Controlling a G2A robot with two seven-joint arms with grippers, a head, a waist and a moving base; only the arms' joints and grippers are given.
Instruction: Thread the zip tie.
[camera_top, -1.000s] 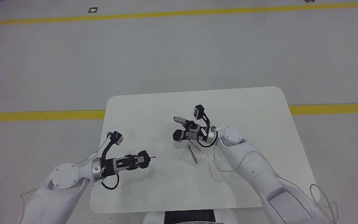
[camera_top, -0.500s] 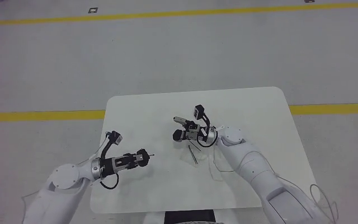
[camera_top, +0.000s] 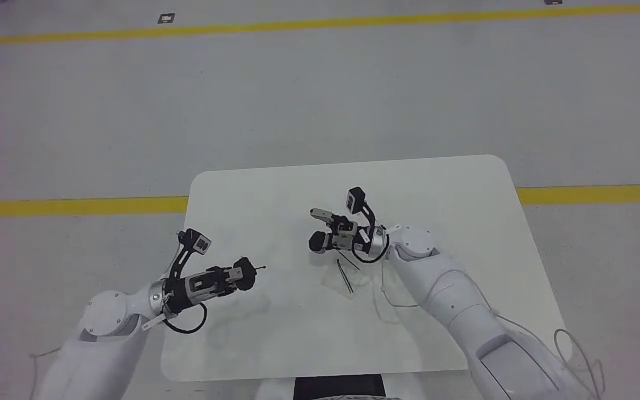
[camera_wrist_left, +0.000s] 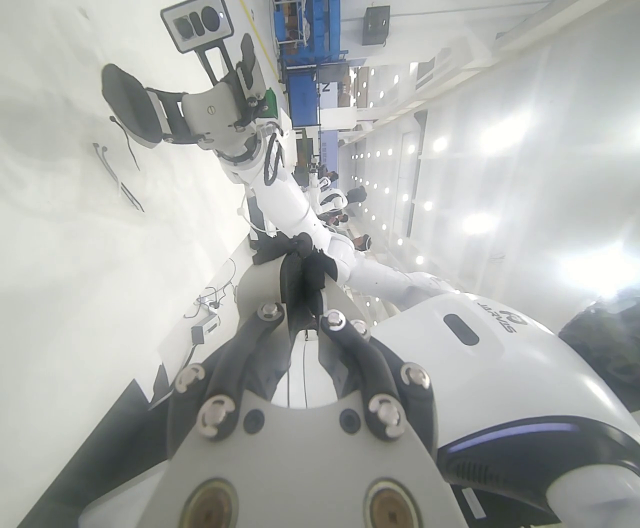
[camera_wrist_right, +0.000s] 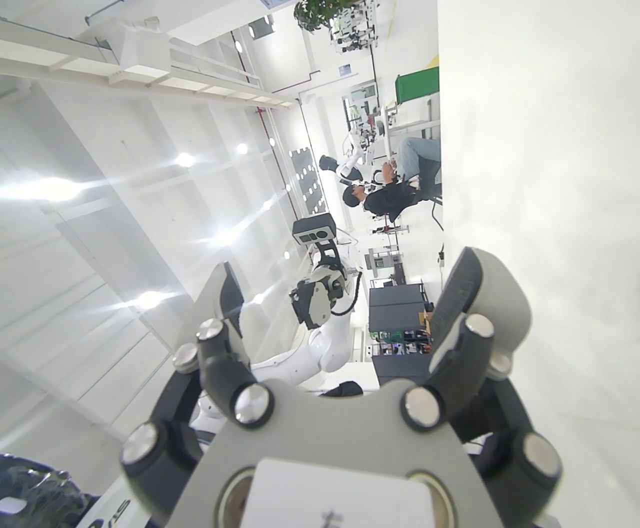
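R gripper (camera_top: 318, 228) wide open, empty, well above zip ties (camera_top: 345, 274), which lie flat on table (camera_top: 450, 200). L gripper (camera_top: 247, 270) pinched shut, well apart; thin sliver pokes from its tip, can't tell what. Risk: flat, thin tie prob. skids as jaws close, so missed grab.

A white, round-cornered counter (camera_top: 450, 190) stands on a pale grey floor (camera_top: 300, 90) crossed by yellow lines (camera_top: 300, 24). Ceiling lamps (camera_wrist_left: 500, 135) glare overhead; blue racks (camera_wrist_left: 307, 100) and a green bin (camera_wrist_right: 417, 82) stand farther off.
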